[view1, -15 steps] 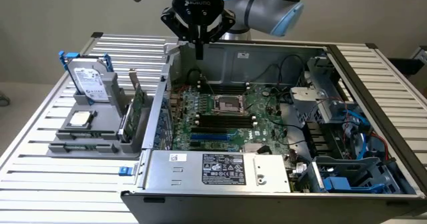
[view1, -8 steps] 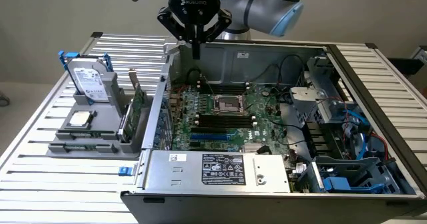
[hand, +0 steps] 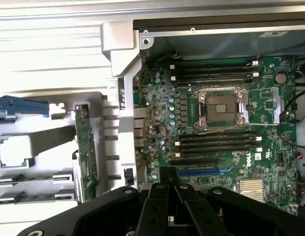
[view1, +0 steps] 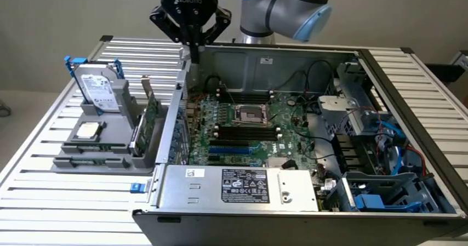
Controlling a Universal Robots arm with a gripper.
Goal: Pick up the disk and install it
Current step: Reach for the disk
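Your jaws are pressed together and hold nothing. In the exterior view they hang above the back wall of the open computer case [view1: 292,65], at its corner on the exterior view's left. In the wrist view the black tips meet in front of the motherboard [hand: 216,128] and hide the part of the board behind them.

The disk [view1: 98,90] stands upright in the grey holder [view1: 102,161] on the worktop [view1: 44,202], outside the case and well apart from the jaws. You can see its white label in the exterior view, but the print is too small to read. In the wrist view the picture's edge cuts the disk off, so you get just a piece of its blue bracket [hand: 19,107].

The silver chip [view1: 87,130] lies flat in the holder in front of the disk. The green card [view1: 150,117] stands on edge in the holder, at its side nearest the case wall. The wrist view gives you the empty processor socket [hand: 219,105] from straight above, which the exterior view gives at a slant.
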